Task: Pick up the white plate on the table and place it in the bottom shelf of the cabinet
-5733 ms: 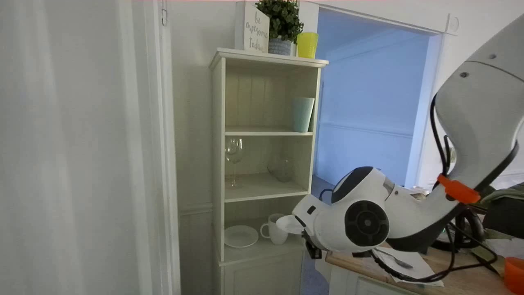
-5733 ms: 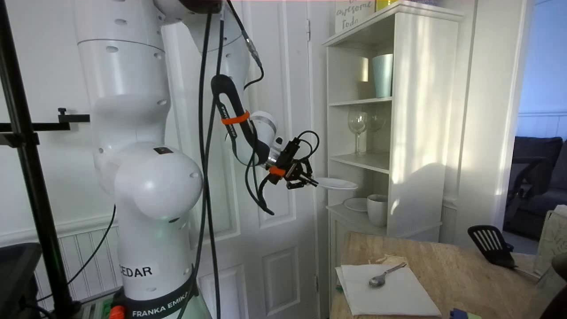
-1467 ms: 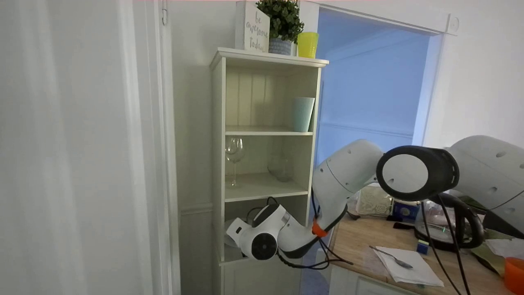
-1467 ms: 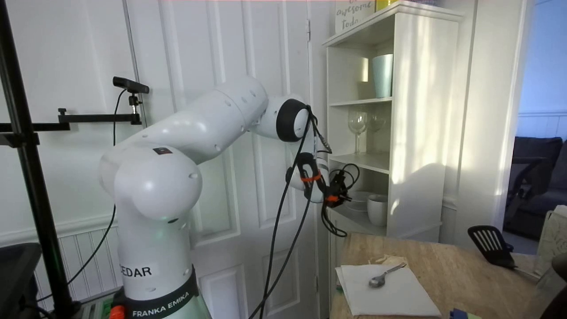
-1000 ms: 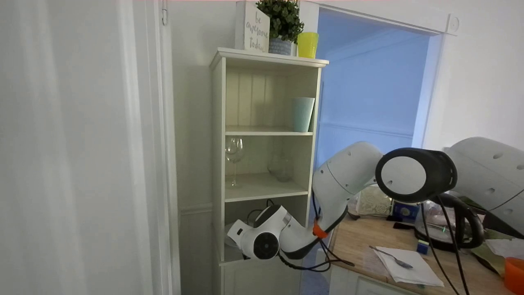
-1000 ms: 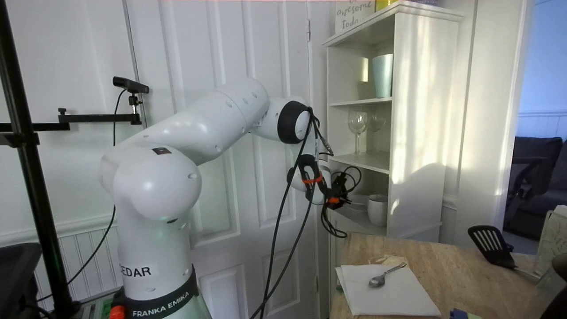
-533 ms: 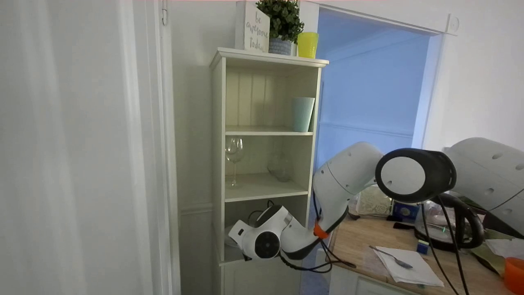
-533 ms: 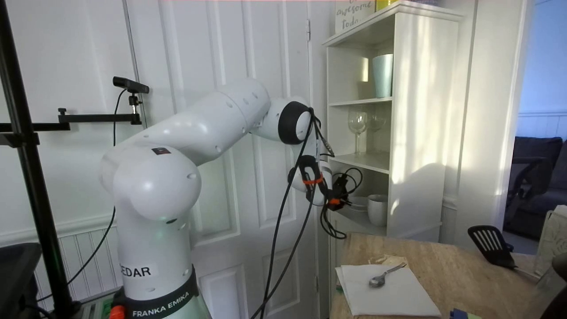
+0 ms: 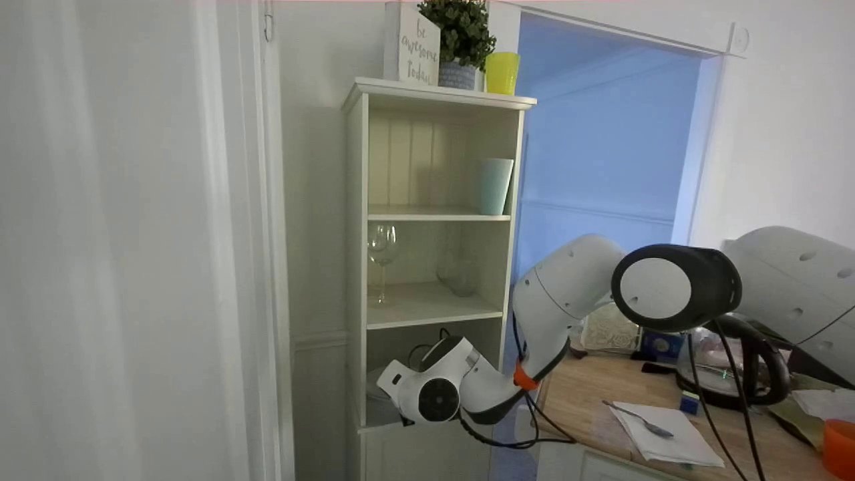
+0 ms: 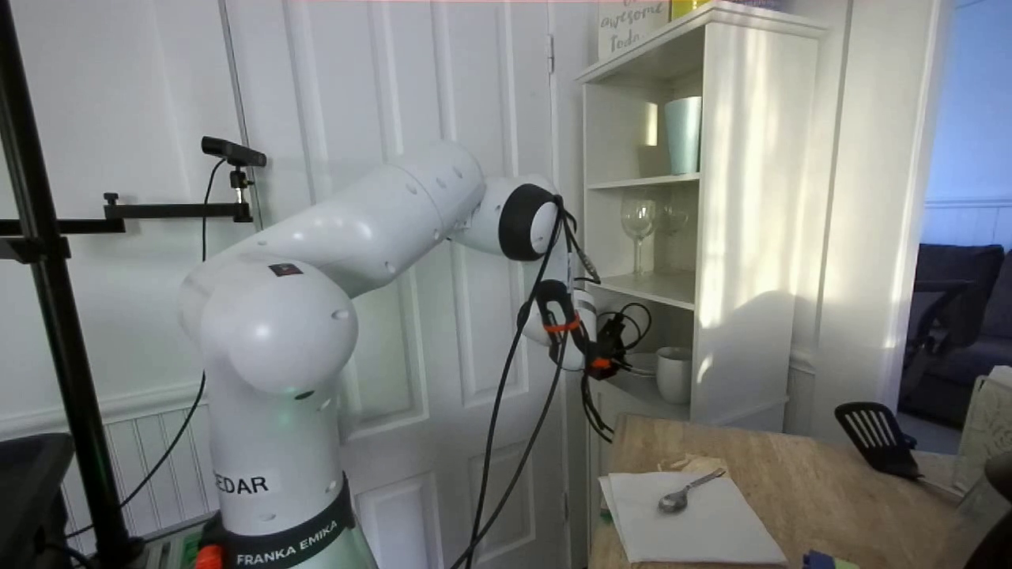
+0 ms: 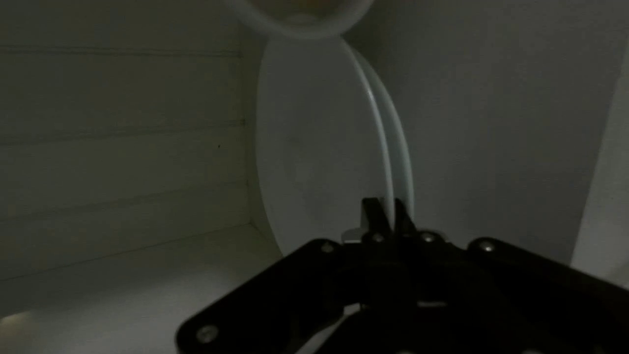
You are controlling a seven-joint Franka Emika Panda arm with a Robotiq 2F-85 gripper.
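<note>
The wooden table (image 10: 862,514) carries white paper (image 10: 696,531) and a kettle (image 9: 751,365).

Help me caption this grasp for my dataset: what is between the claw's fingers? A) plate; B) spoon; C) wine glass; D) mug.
A: in the wrist view, the claw has a finger on each side of the rim of the white plate.

a spoon (image 10: 678,499) lies on white paper (image 10: 696,537); a yellow cup (image 9: 501,72) stands near a leafy plant (image 9: 461,33)
</note>
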